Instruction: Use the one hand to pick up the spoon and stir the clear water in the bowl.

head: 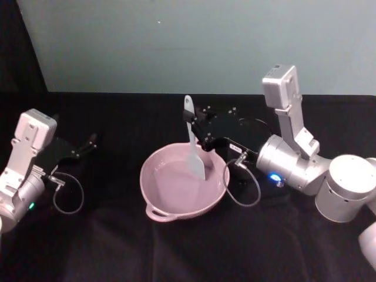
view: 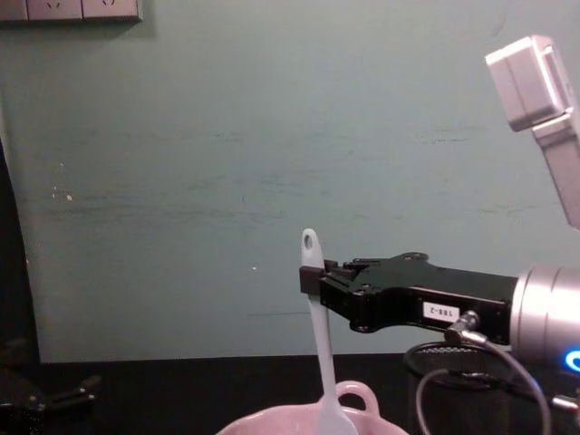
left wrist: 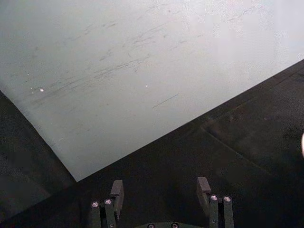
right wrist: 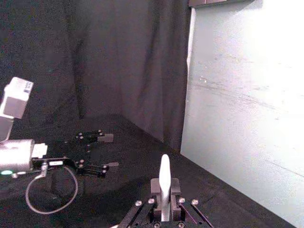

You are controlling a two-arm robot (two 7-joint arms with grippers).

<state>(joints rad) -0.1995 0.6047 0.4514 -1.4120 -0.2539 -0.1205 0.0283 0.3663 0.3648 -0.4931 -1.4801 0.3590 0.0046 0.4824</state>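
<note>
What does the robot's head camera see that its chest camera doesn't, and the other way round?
Head view alone: the inside of the pale pink glossy ceramic bowl, with the blade of the long slim white spatula-like spoon dipped in. Chest view alone: white wall sockets up high, and just the bowl's far rim. Both: the black flat right gripper shut on the upright spoon. The left gripper sits parked, open, on the robot's left.

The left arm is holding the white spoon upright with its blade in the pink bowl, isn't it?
No, the right gripper holds it, jaws shut on the handle, as the head view shows. The spoon stands upright, blade in the bowl. The left gripper is parked aside.
</note>
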